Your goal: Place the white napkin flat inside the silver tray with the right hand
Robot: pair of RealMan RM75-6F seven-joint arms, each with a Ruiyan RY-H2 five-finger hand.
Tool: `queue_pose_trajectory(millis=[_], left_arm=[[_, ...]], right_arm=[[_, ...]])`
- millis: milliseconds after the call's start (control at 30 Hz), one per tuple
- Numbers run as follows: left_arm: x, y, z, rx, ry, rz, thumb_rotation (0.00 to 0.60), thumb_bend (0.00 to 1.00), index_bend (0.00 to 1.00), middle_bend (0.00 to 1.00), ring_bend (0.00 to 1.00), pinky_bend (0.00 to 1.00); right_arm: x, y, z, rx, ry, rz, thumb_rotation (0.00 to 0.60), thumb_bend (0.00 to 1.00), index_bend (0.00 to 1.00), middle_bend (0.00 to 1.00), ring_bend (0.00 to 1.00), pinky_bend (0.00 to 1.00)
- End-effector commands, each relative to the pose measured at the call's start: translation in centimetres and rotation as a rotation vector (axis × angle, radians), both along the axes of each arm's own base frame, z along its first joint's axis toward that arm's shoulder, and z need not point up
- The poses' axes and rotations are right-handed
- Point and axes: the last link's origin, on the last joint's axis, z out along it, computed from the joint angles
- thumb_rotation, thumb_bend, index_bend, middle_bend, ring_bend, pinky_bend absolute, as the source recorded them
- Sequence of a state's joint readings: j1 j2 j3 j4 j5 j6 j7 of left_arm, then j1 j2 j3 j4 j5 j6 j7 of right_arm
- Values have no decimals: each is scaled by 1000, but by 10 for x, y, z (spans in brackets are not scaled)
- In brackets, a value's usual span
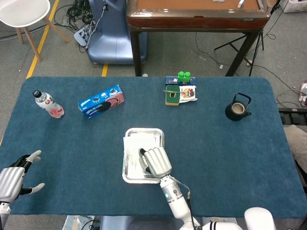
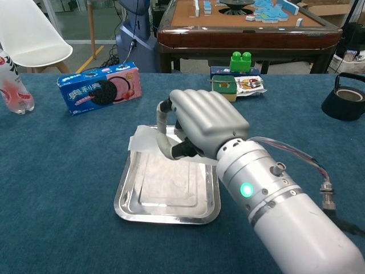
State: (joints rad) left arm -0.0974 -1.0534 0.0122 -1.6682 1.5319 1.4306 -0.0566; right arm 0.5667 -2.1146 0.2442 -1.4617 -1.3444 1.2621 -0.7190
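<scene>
One napkin (image 2: 149,138) is hanging over one tray (image 2: 126,197), its long axis running across the tray's width, far corner poking past the left rim. The right hand (image 2: 202,123) is pinching it; the left hand (image 1: 12,178) is hovering spread, holding nothing, above the counter (image 1: 240,158).

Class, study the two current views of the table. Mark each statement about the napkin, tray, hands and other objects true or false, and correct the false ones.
1. The right hand holds the white napkin over the silver tray. True.
2. The left hand grips the bottle. False: it is open, apart from the bottle.
3. The black teapot stands inside the tray. False: it stands on the table, far to the right.
4. The blue cookie box lies beyond the tray. True.
</scene>
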Motion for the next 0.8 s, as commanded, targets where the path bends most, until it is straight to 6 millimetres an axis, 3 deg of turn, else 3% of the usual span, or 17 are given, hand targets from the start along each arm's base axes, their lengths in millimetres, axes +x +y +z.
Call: queue_pose_trajectory(millis=[33,433,800], left_arm=[[0,0,0,-2,-1,0,600,8,134,298,176,340],[1,-1,1,-2,-2,0,600,8,134,298,176,339],[1,-1,0,-7,-2,-1,600,8,134,298,176,339]], right_arm=[[5,-2,-1,-16,-13,-25,600,535,606,1000,1000,1000],[8,-16,-10,-40,-9,-91,600,537,606,1000,1000,1000],[8,-14,-13,-20,-28,-83,600,529,606,1000,1000,1000]])
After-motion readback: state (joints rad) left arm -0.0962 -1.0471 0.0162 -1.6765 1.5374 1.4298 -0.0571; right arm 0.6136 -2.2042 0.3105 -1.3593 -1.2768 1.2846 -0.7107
